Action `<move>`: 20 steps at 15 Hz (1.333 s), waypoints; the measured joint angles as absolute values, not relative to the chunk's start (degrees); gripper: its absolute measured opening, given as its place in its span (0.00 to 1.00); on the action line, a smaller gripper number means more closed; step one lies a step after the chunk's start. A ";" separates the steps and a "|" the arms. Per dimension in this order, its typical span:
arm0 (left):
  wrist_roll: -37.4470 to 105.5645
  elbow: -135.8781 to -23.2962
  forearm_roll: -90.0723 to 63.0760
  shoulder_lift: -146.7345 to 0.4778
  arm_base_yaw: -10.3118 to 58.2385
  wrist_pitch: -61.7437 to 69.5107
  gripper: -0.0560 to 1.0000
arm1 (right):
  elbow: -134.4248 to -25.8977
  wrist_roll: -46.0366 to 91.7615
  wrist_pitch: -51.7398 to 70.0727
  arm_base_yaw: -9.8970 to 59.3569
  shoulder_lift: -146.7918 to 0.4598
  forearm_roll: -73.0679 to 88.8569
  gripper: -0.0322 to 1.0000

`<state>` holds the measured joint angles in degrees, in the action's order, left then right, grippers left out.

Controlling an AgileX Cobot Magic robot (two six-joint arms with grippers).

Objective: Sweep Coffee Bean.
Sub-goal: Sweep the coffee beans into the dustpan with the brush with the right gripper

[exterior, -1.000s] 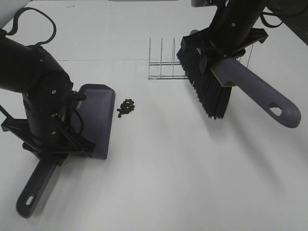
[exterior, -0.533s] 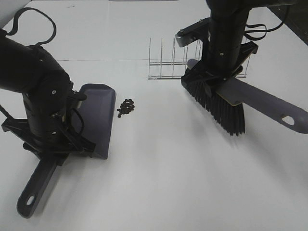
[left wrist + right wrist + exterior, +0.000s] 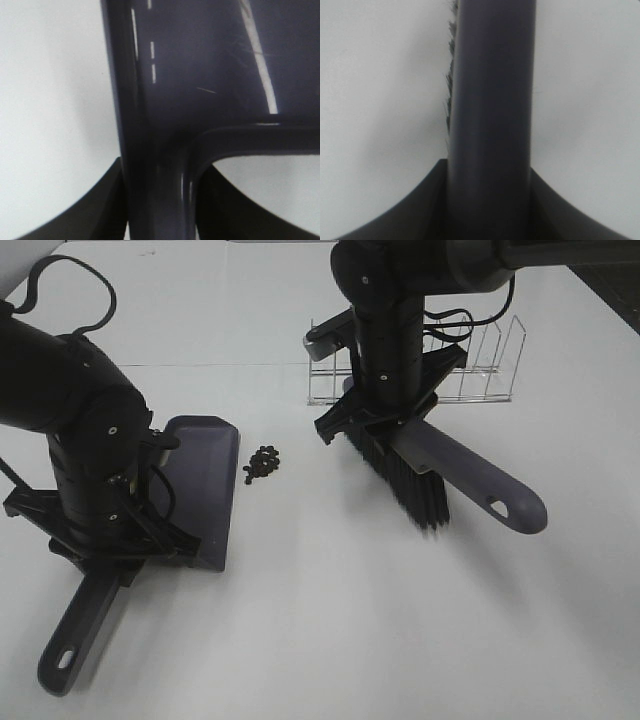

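You have the left jaws clamped on the dustpan (image 3: 205,475) handle, right jaws gripping the brush (image 3: 470,485) handle. The coffee bean (image 3: 262,462) pile lies on the desk (image 3: 330,620), just beside the dustpan lip, between dustpan and brush.

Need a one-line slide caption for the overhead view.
Left gripper holds the dustpan beside the coffee beans; right gripper holds the brush on their other side.

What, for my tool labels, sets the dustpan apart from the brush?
The dustpan rests on the table; the brush is held tilted, bristles down. The dustpan sits just left of the beans; the brush is farther off, to their right. Both are the same dark grey.
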<state>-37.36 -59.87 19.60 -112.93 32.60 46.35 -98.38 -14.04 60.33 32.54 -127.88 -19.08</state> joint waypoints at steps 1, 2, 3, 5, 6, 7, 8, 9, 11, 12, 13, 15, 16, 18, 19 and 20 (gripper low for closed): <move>-37.76 -59.87 19.48 -112.93 32.60 46.35 0.39 | -100.67 -13.29 61.82 33.46 -129.43 -18.85 0.32; -38.04 -59.87 19.25 -112.99 32.60 46.52 0.39 | -102.44 -12.61 62.62 34.61 -130.86 -18.79 0.32; -38.22 -59.87 18.96 -112.99 32.60 46.52 0.39 | -104.16 -12.61 63.25 36.15 -132.12 -18.68 0.32; -38.67 -59.87 18.16 -112.99 32.60 46.64 0.39 | -106.97 -12.55 63.43 38.62 -134.30 -18.45 0.32; -38.85 -59.87 17.76 -113.04 32.60 46.64 0.39 | -108.35 -12.55 63.94 39.30 -135.33 -18.28 0.32; -38.85 -59.87 17.07 -113.16 32.60 46.64 0.39 | -109.66 -12.55 64.97 39.71 -136.19 -18.22 0.32; -38.85 -59.87 16.56 -113.27 32.60 46.64 0.39 | -110.87 -12.20 66.06 40.05 -136.82 -18.28 0.32; -38.85 -59.87 16.39 -113.56 32.60 46.64 0.39 | -111.73 -11.57 66.58 40.74 -137.28 -18.22 0.32; -38.27 -59.99 15.70 -114.71 32.60 46.98 0.39 | -114.71 -10.49 66.69 43.83 -137.85 -16.84 0.32; -38.10 -60.10 15.70 -114.88 32.60 47.04 0.39 | -115.51 -9.80 66.69 44.52 -138.20 -16.39 0.32; -37.99 -60.16 15.64 -114.88 32.60 47.21 0.40 | -118.60 -8.08 67.67 46.70 -139.63 -14.90 0.32; -37.93 -60.16 15.58 -114.88 32.60 47.21 0.40 | -121.47 -6.19 69.44 48.53 -141.06 -14.27 0.32; -37.76 -60.16 15.58 -114.88 32.60 47.44 0.40 | -123.07 -5.21 70.07 49.50 -141.52 -14.50 0.32; -37.53 -60.16 15.64 -114.88 32.26 48.53 0.40 | -127.88 -4.24 71.10 50.02 -141.58 -15.13 0.32; -37.30 -60.16 15.64 -114.88 32.26 48.47 0.40 | -129.66 -4.24 70.19 49.96 -141.29 -15.76 0.32; -37.24 -60.16 15.64 -114.88 32.26 48.47 0.40 | -130.29 -4.24 69.79 49.33 -140.55 -17.07 0.32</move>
